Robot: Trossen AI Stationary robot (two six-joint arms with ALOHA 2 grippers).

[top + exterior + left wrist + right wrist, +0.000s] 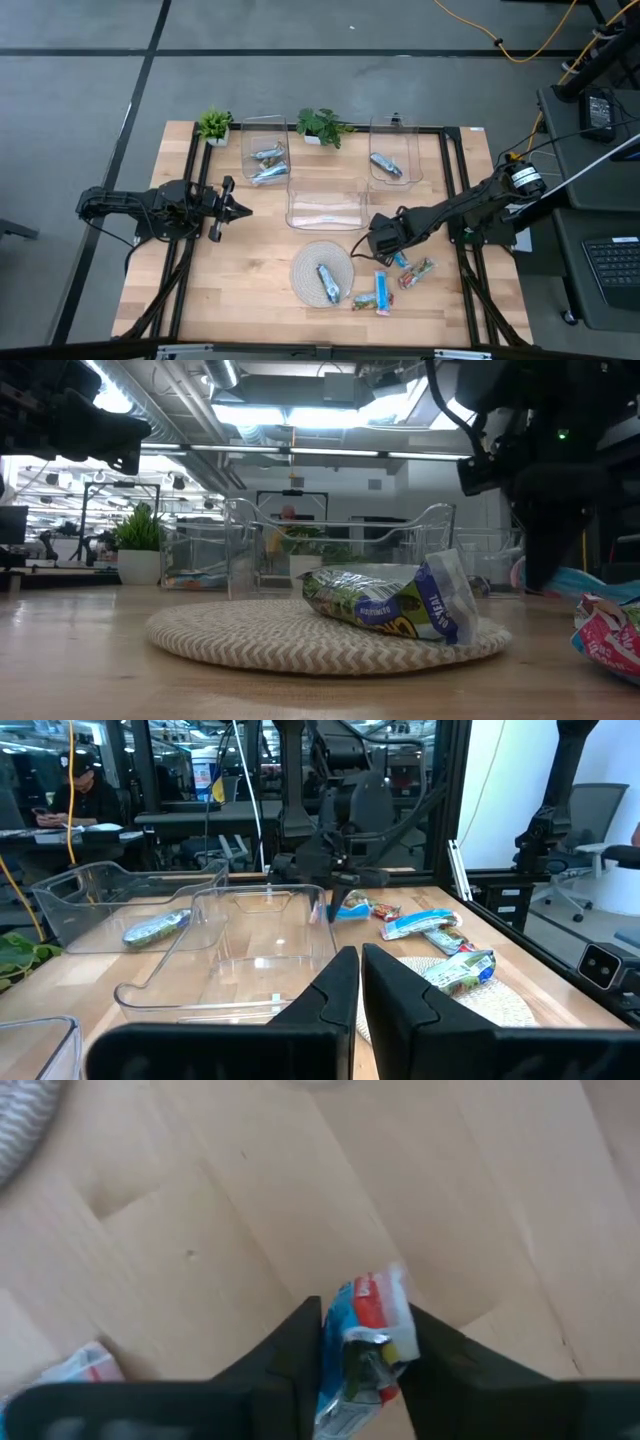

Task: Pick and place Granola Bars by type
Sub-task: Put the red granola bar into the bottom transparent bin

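Note:
My right gripper is shut on a blue-and-red granola bar, just right of the woven mat and near the middle clear bin. One silvery-green and blue bar lies flat on the mat. Several more bars lie on the wood to the mat's right. The far-left bin holds two silvery bars, and the far-right bin holds one. My left gripper waits shut at the table's left, pointing right. My right gripper pinches the blue-and-red bar between its two fingers, across the bar's width, coming from above and slanting down. The bar's crimped end sticks out past the fingertips toward the table. Whether that end touches the wood, I cannot tell.
Two small potted plants stand at the far edge beside the bins. A black frame rail runs along the table's right side, close to the right arm. Bare wood lies between the left gripper and the mat.

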